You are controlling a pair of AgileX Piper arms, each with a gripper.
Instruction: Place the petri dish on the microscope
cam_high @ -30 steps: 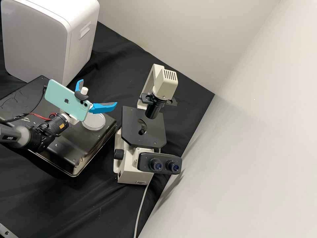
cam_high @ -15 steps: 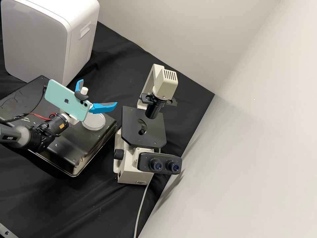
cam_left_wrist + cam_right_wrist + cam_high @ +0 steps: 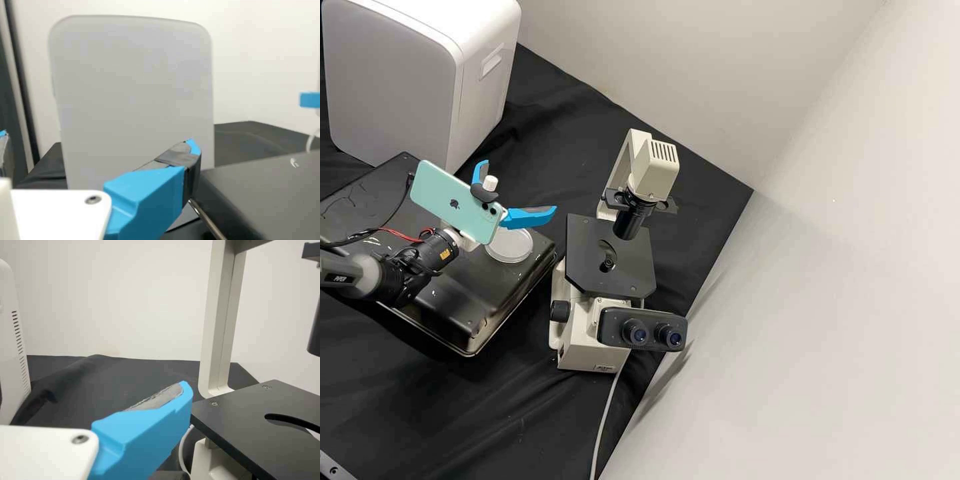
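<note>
The clear petri dish (image 3: pixel 512 247) lies on a black flat-topped device (image 3: pixel 453 293), near the corner closest to the microscope (image 3: pixel 613 280). My right gripper (image 3: pixel 519 187) hangs open just above the dish with nothing between its blue fingers; one finger (image 3: pixel 150 427) points toward the microscope's black stage (image 3: pixel 260 420), which is bare. In the left wrist view my left gripper (image 3: pixel 97 140) stands open and empty, facing the white box (image 3: pixel 132 100), with the black device's top (image 3: pixel 260 195) beside it.
A white appliance (image 3: pixel 413 73) stands at the back left. The microscope's eyepieces (image 3: pixel 643 331) face the bench front, and its cable (image 3: pixel 603 417) runs off the front edge. A pale wall (image 3: pixel 827 300) closes the right side.
</note>
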